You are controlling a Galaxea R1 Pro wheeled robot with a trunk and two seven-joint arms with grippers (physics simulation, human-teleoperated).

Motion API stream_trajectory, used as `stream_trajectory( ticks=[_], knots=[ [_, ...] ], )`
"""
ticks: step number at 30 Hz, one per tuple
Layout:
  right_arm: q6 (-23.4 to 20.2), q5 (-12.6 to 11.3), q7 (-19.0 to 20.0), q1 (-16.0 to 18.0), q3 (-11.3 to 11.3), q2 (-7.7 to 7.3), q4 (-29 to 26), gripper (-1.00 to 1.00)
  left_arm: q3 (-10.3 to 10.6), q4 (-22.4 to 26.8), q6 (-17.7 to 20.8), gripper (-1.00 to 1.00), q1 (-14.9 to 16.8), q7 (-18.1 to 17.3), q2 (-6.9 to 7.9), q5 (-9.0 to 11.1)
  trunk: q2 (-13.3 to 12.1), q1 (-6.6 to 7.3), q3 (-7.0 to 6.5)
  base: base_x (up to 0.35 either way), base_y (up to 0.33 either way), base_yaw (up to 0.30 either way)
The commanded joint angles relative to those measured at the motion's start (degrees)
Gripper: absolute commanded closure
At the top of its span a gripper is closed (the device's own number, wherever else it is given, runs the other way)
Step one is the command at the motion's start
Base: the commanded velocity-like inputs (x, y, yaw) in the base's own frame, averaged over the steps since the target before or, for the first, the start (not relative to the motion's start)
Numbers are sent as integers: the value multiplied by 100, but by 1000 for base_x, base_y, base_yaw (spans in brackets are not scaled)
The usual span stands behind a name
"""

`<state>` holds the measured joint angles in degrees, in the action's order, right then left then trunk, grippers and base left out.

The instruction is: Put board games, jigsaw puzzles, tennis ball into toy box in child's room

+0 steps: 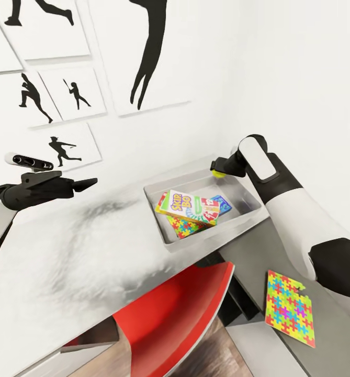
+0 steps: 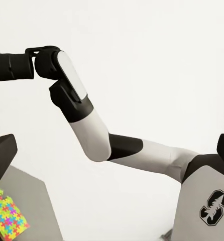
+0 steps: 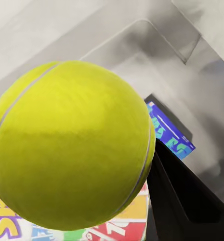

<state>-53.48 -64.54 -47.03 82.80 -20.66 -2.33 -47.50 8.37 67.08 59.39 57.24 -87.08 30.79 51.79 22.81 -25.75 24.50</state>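
Note:
The grey toy box (image 1: 248,212) sits on the pale table (image 1: 65,262) by the white wall. Inside it lie the SKIP BO board game (image 1: 188,205), a blue board game (image 1: 223,202) and, under them, a jigsaw puzzle (image 1: 181,228). My right gripper (image 1: 218,168) is shut on the tennis ball (image 1: 217,172) just above the box's far rim. In the right wrist view the ball (image 3: 72,145) hangs over the game boxes, with a dark finger (image 3: 187,201) beside it. A second jigsaw puzzle (image 1: 291,306) lies on the lower grey desk, also seen as a corner (image 2: 6,218). My left gripper (image 1: 83,184) hovers open and empty over the table's left end.
A red chair (image 1: 180,309) is tucked under the table in front of the toy box. Black sports-silhouette pictures (image 1: 65,94) hang on the wall behind. The lower grey desk (image 1: 258,262) runs along the right under my right arm (image 1: 295,220).

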Motion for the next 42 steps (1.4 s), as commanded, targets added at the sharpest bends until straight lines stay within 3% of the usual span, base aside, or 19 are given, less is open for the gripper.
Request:
stream_trajectory(
  ticks=[1, 42],
  knots=[
    [3, -71, -81, 6, -27, -4, -5, 100, 18, -1, 61, -100, 7, -28, 6, 8, 11, -4, 10, 9, 67, -5],
    [11, -77, -60, -1, -52, 21, 218, 100, 40, -2, 61, -100, -29, -11, -2, 3, 11, -4, 9, 28, 41, 0]
  ],
)
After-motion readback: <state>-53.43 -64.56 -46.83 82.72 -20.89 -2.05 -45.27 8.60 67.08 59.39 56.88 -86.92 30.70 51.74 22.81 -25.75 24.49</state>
